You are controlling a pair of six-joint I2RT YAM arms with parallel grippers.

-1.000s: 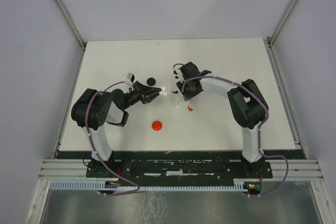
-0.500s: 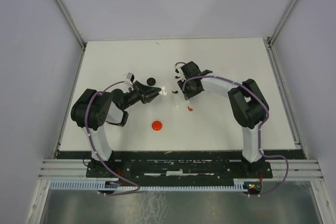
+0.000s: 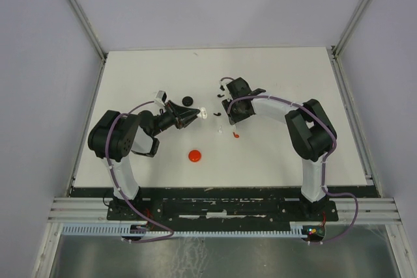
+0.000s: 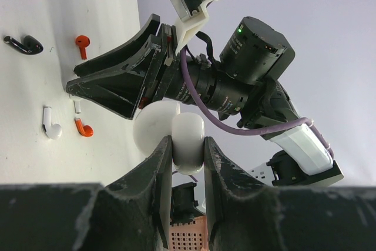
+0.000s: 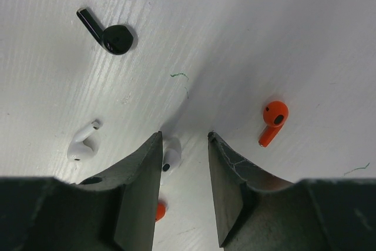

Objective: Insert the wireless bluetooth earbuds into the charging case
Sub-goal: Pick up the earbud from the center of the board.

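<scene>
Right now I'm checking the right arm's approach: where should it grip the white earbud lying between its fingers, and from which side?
Probably from straight above, pinching the white earbud across its narrow sides: it lies flat on the table, lengthwise between the fingers of the open right gripper.

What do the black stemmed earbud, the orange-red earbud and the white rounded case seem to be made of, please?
Black stemmed earbud: probably hard plastic, slight sheen.
Orange-red earbud: likely moulded plastic, smooth, evenly coloured.
White rounded case: seemingly plastic, smooth soft sheen.
</scene>
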